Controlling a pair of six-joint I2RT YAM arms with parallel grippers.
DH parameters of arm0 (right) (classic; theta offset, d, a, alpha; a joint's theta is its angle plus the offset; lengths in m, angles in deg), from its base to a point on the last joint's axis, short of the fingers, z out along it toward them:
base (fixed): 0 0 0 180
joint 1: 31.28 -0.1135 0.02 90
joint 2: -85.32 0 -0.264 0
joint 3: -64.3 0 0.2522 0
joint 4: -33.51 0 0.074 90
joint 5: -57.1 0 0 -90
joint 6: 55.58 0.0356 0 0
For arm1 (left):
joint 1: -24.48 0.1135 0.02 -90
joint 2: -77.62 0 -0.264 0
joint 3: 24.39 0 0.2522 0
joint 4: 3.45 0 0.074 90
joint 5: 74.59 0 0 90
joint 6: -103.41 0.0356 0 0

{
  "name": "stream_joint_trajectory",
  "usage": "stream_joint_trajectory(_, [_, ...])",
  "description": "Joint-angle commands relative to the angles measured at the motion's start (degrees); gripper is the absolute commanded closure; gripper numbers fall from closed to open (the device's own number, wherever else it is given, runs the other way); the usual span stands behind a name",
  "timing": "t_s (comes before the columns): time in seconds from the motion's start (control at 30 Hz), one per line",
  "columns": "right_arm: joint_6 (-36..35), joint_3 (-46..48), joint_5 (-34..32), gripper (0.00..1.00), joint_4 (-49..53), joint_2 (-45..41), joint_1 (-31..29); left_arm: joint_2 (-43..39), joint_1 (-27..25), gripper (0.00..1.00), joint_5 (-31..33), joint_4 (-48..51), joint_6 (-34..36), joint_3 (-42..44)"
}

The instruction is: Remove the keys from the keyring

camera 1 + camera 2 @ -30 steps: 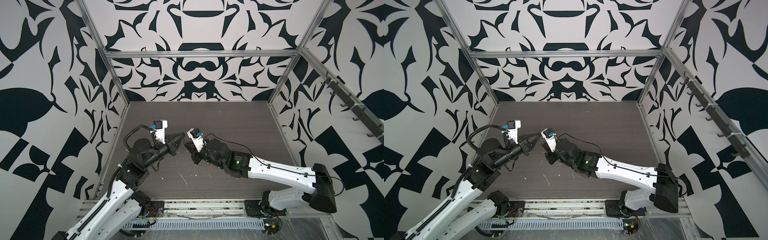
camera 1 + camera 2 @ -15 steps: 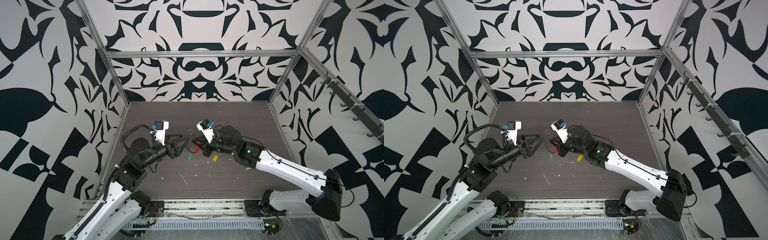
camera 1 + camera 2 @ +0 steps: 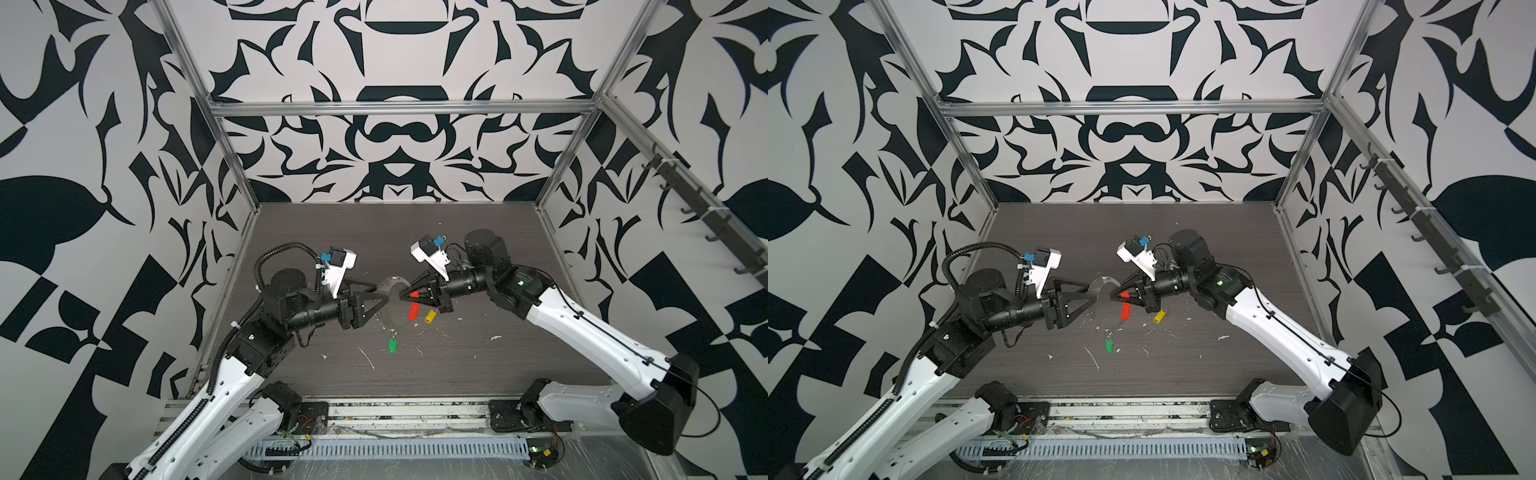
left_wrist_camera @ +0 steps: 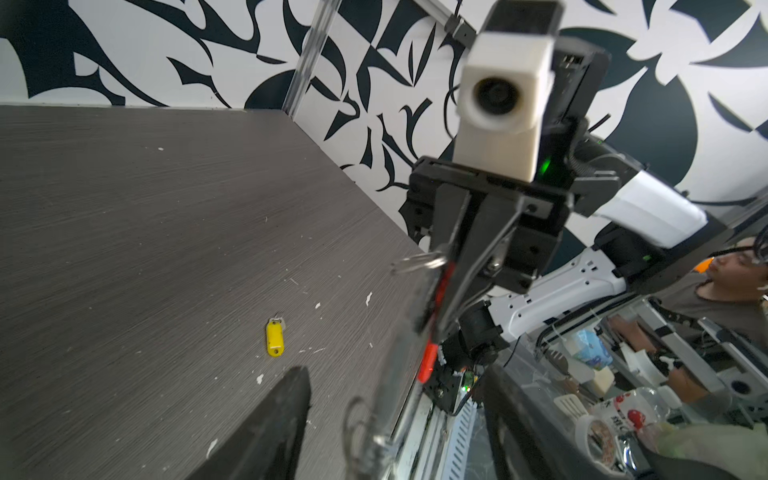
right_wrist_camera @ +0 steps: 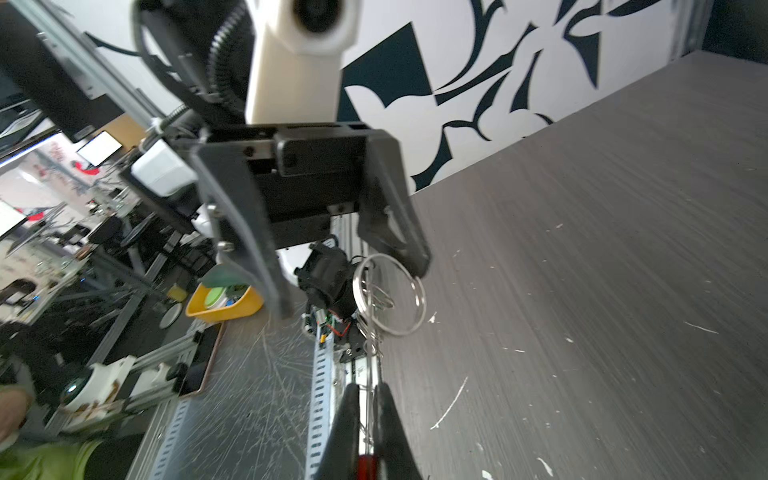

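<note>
Top views both show the right gripper clenched on the keyring at its red sleeve, holding the blurred grey hoop above the table. Facing it, the left gripper has its jaws spread, clasping nothing, its tips close to the hoop's far arc. Only one key lies loose on the table: the yellow key near the sleeve; the green key hangs from the keyring.

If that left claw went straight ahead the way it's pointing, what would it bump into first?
Most likely the keyring, hanging just ahead of the open left gripper; the right gripper, shut on it, sits right behind. Depth is hard to judge.
</note>
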Motion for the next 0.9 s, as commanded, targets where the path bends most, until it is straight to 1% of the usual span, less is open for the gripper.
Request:
stream_joint_trajectory(0.0, [-4.25, -3.63, 7.07, 1.0, 3.24, -0.09, -0.04, 0.27, -0.11, 0.35, -2.77, 1.34, 0.58, -2.13])
stream_joint_trajectory(0.07, [-5.02, -4.15, 7.68, 1.0, 4.2, 0.27, -0.05, 0.65, -0.11, 0.44, -4.26, 0.89, 0.3, -2.26])
stream_joint_trajectory(0.13, [-5.26, -4.63, 6.79, 1.0, 4.83, 0.76, -0.05, 1.03, -0.11, 0.55, -5.88, 0.39, -0.27, -2.5])
stream_joint_trajectory(0.2, [-5.59, -5.29, 6.61, 1.0, 5.66, 1.4, 0.0, 1.18, -0.11, 0.63, -6.96, -0.21, -0.8, -2.65])
stream_joint_trajectory(0.33, [-5.74, -6.31, 6.43, 1.0, 6.31, 2.84, 0.04, 1.37, -0.11, 0.74, -8.28, -1.27, -1.75, -2.65])
stream_joint_trajectory(0.37, [-5.65, -6.48, 6.42, 1.0, 6.31, 3.13, 0.02, 1.51, -0.11, 0.75, -8.61, -1.58, -2.12, -2.69])
stream_joint_trajectory(0.53, [-3.78, -7.03, 5.95, 1.0, 4.96, 3.75, 0.02, 2.04, -0.1, 0.88, -9.08, -3.37, -4.09, -2.48])
stream_joint_trajectory(0.7, [-0.32, -6.47, 1.78, 1.0, 2.71, 3.34, 0.03, 1.97, -0.11, 1.0, -7.05, -7.85, -7.54, -0.89])
stream_joint_trajectory(0.73, [0.86, -6.06, 0.62, 0.98, 1.55, 3.0, 0.04, 2.07, -0.11, 1.0, -6.42, -8.18, -8.08, -0.85])
stream_joint_trajectory(0.83, [4.64, -4.27, -5.19, 0.76, -1.97, 1.17, 0.02, 2.08, -0.11, 1.0, -3.82, -9.68, -9.8, -0.55])
stream_joint_trajectory(0.87, [6.28, -3.5, -7.28, 0.71, -3.6, 0.36, 0.02, 2.0, -0.11, 1.0, -2.36, -10.07, -10.53, -0.52])
